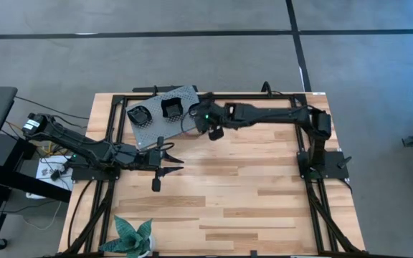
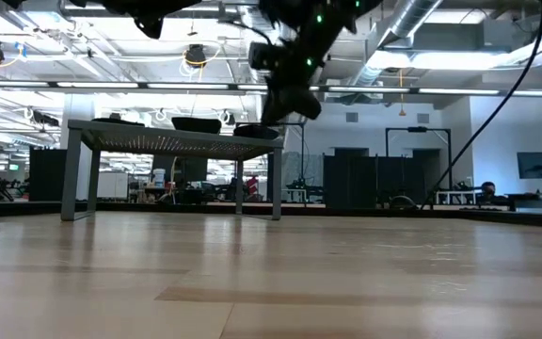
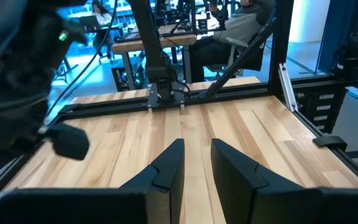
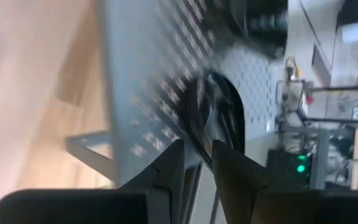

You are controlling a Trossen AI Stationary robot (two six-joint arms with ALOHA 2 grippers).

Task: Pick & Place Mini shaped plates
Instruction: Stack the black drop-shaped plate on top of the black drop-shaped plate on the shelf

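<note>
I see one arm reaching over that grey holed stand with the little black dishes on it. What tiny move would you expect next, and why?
Probably a slight closing of the right hand. Its fingers sit on either side of the edge of a glossy black dish at the rim of the grey perforated stand, so gripping it looks the likely step. The left hand waits over the bare table, holding nothing.
</note>
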